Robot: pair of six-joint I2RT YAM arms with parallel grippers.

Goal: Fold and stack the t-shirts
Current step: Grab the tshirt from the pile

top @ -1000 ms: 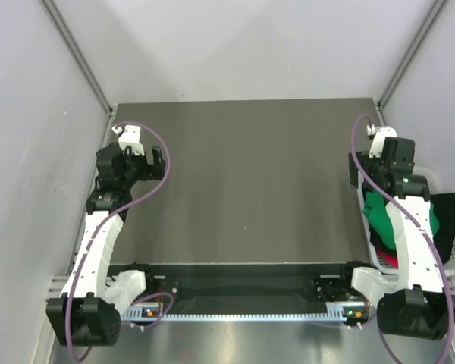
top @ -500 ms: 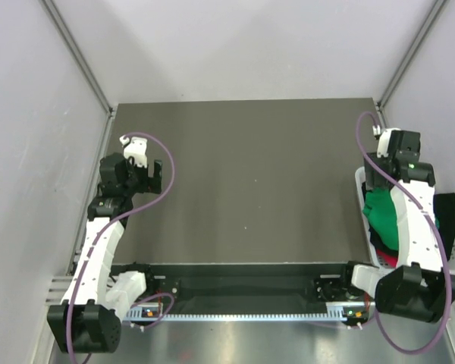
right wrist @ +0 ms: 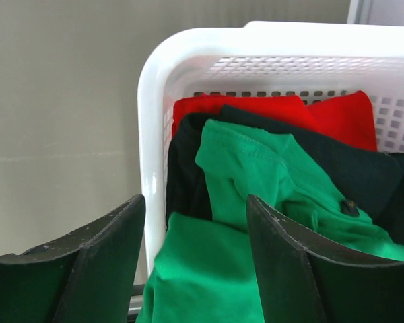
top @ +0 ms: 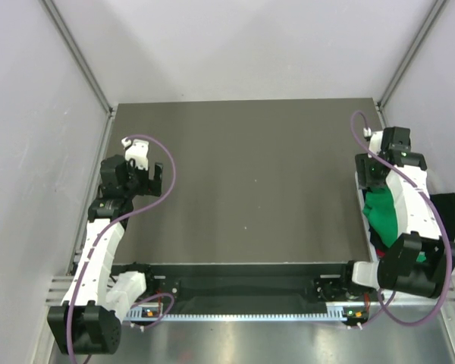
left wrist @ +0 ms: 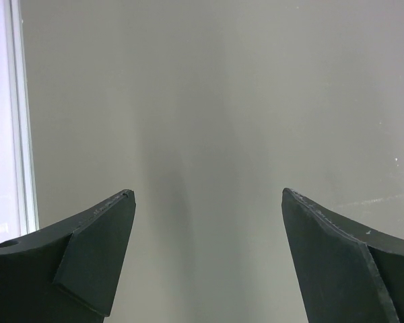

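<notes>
table (top: 250, 174): dark grey, flat, spanning the space between both arms.
basket (right wrist: 256, 33): white perforated plastic, at the table's right edge, holding all three tees.
green t-shirt (right wrist: 256, 182): bright, bunched on top of the pile in the basket.
black t-shirt (right wrist: 370, 168): crumpled beneath and around the green t-shirt, partly draped over the outer rim.
red t-shirt (right wrist: 256, 106): pressed against a perforated end wall, mostly covered by the black t-shirt.
right gripper (right wrist: 195, 200): partly open and closing, grasping nothing, hovering just over the green t-shirt by the basket's corner.
left gripper (left wrist: 207, 194): parted, holding nothing, above bare table near the left edge.
</notes>
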